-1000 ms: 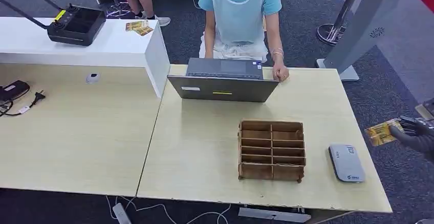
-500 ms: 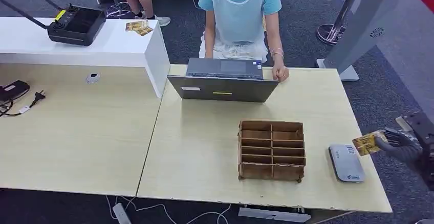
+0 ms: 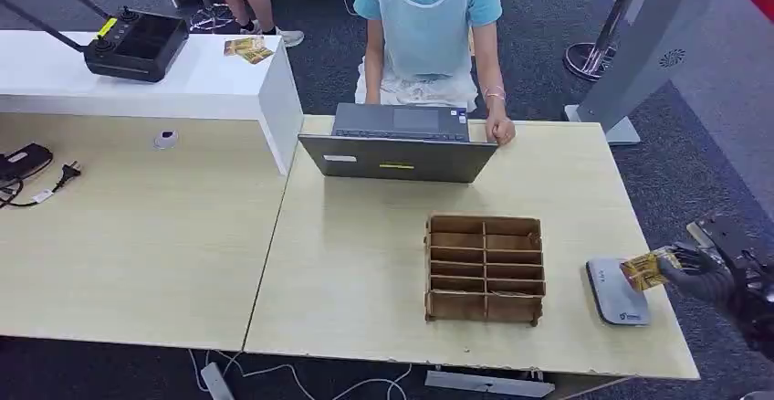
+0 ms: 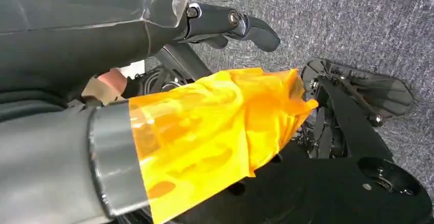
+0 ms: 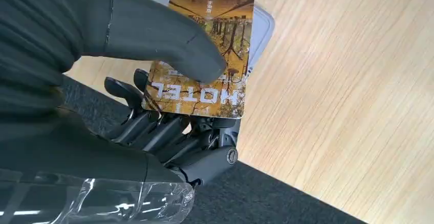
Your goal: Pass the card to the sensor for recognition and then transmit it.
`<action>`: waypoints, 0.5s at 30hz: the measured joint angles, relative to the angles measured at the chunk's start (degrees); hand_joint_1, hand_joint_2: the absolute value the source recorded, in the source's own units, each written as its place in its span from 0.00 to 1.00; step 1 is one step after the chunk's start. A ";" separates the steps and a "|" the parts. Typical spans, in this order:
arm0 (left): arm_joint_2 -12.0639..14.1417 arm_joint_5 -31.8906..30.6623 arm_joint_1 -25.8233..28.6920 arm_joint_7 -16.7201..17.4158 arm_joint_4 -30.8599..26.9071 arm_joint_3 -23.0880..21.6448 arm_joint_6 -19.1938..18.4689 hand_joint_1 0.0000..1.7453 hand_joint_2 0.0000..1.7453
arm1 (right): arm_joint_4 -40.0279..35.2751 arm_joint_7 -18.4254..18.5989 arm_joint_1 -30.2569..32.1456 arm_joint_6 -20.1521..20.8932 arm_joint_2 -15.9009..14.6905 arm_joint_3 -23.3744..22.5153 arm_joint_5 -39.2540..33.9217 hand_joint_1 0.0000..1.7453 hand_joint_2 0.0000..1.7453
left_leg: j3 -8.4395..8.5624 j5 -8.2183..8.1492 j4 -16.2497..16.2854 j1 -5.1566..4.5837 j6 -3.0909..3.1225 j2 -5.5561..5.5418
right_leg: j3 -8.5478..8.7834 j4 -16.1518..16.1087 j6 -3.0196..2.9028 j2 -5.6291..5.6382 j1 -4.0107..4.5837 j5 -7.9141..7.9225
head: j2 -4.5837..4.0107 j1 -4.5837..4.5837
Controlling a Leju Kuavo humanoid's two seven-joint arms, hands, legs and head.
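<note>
The card (image 3: 644, 269) sits in my right hand (image 3: 707, 277), pinched between the thumb on its printed face and the darker fingers (image 5: 153, 127) behind it. In the right wrist view I read "HOTEL" across it, upside down, over an orange woodland print. From the head view the card's inner end hangs over the outer edge of the sensor (image 3: 617, 290), the flat grey pad lying on the table (image 3: 356, 263) near its right edge; I cannot tell whether card and pad touch. Just left of the sensor stands the wooden rack (image 3: 485, 268), its compartments open upward. Beyond it a laptop (image 3: 399, 145) sits at the far edge, with a person (image 3: 427, 30) seated behind it, one hand resting by its corner. My left hand (image 4: 225, 24) hangs over grey carpet, with orange film wrapped on the thumb; I see nothing in it, but I cannot tell how its fingers lie.
</note>
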 joint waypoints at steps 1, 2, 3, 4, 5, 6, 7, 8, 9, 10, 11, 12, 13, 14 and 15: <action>0.00 0.00 0.01 -0.02 0.00 0.00 0.00 0.00 0.00 | 0.13 -0.04 0.09 -0.15 0.07 0.00 0.04 1.00 1.00 | 0.00 0.00 0.00 0.00 0.00 -0.01 | 0.00 0.00 0.00 -0.01 0.00 0.00 | 0.00 0.00; 0.00 -0.02 0.03 -0.02 0.00 0.00 0.00 0.00 0.00 | 0.20 -0.13 0.19 -0.37 0.13 -0.02 0.26 1.00 1.00 | 0.00 0.00 0.00 0.00 0.00 -0.01 | 0.00 0.00 0.00 -0.01 0.00 0.00 | 0.00 0.02; 0.00 -0.07 0.03 0.00 0.00 0.00 0.00 0.00 0.00 | 0.26 -0.17 0.33 -0.48 0.20 -0.02 0.55 1.00 1.00 | 0.00 0.00 0.00 0.00 0.00 0.00 | 0.00 0.00 0.00 -0.01 0.00 0.00 | 0.00 0.00; 0.00 -0.09 0.03 -0.02 0.00 0.00 0.00 0.00 0.00 | 0.28 -0.22 0.51 -0.83 0.31 -0.09 0.81 1.00 1.00 | 0.00 0.00 0.00 0.00 0.00 0.00 | 0.00 0.00 0.00 0.00 0.00 0.00 | 0.00 0.02; 0.00 -0.13 0.03 0.00 0.00 0.00 0.00 0.00 0.00 | 0.33 -0.26 0.63 -1.09 0.44 -0.18 1.07 1.00 1.00 | 0.00 0.00 0.00 0.00 0.00 0.00 | 0.00 0.00 0.00 0.00 0.00 0.00 | 0.00 0.02; 0.00 -0.13 0.03 -0.02 0.00 0.00 0.00 0.00 0.00 | 0.44 -0.39 0.74 -1.27 0.52 -0.33 1.22 1.00 1.00 | -0.01 0.00 0.00 0.00 0.00 0.00 | 0.00 0.00 0.00 0.00 0.00 0.00 | 0.00 0.02; 0.00 -0.13 0.03 0.00 0.00 0.00 0.00 0.00 0.00 | 0.46 -0.46 0.83 -1.31 0.66 -0.48 1.31 1.00 1.00 | 0.00 0.00 0.00 0.00 0.00 0.00 | 0.00 0.00 0.00 0.00 0.00 0.00 | 0.00 0.00; 0.00 -0.13 0.03 0.00 0.00 0.00 0.00 0.00 0.00 | 0.52 -0.55 0.87 -1.33 0.76 -0.57 1.38 1.00 1.00 | 0.00 0.00 0.00 0.00 0.00 0.00 | 0.00 0.00 0.00 0.00 0.00 0.00 | 0.00 0.02; 0.00 -0.13 0.03 0.00 0.00 0.00 0.00 0.00 0.00 | 0.57 -0.55 0.91 -1.33 0.79 -0.63 1.38 1.00 1.00 | 0.00 0.00 0.00 0.00 0.00 0.00 | 0.00 0.00 0.00 0.00 0.00 0.00 | 0.00 0.02; 0.00 -0.13 0.03 0.00 0.00 0.00 -0.02 0.00 0.00 | 0.63 -0.55 0.95 -1.33 0.87 -0.70 1.40 1.00 1.00 | 0.00 0.00 0.00 0.00 0.00 0.00 | 0.00 0.00 0.00 0.00 0.00 0.00 | 0.00 0.02; 0.00 -0.13 0.04 0.00 0.00 0.00 0.00 0.00 0.00 | 0.70 -0.55 0.97 -1.33 0.94 -0.79 1.40 1.00 1.00 | 0.00 0.00 0.00 0.00 0.00 0.00 | 0.00 0.00 0.00 0.00 0.00 0.00 | 0.00 0.02; 0.00 -0.13 0.04 0.00 0.00 0.00 0.00 0.00 0.00 | 0.70 -0.55 1.00 -1.33 0.98 -0.83 1.46 1.00 1.00 | 0.00 0.00 0.00 0.00 0.00 0.00 | 0.00 0.00 0.00 0.00 0.00 0.00 | 0.00 0.00; 0.00 -0.13 0.04 -0.02 0.00 0.00 0.00 0.00 0.00 | 0.72 -0.55 1.02 -1.33 1.05 -0.90 1.53 1.00 1.00 | 0.00 0.00 0.00 0.00 0.00 0.00 | 0.00 0.00 0.00 0.00 0.00 0.00 | 0.00 0.02; 0.00 -0.13 0.03 0.00 0.00 0.00 0.00 0.00 0.00 | 0.72 -0.55 1.08 -1.33 1.07 -0.94 1.53 1.00 1.00 | 0.00 0.00 0.00 0.00 0.00 0.00 | 0.00 0.00 0.00 0.00 0.00 0.00 | 0.00 0.02; 0.02 -0.13 0.03 -0.02 0.00 0.00 0.00 0.00 0.00 | 0.76 -0.57 1.13 -1.38 1.11 -0.96 1.71 1.00 1.00 | 0.00 0.00 0.00 0.00 0.00 0.00 | 0.00 0.00 0.00 0.00 0.00 0.00 | 0.00 0.02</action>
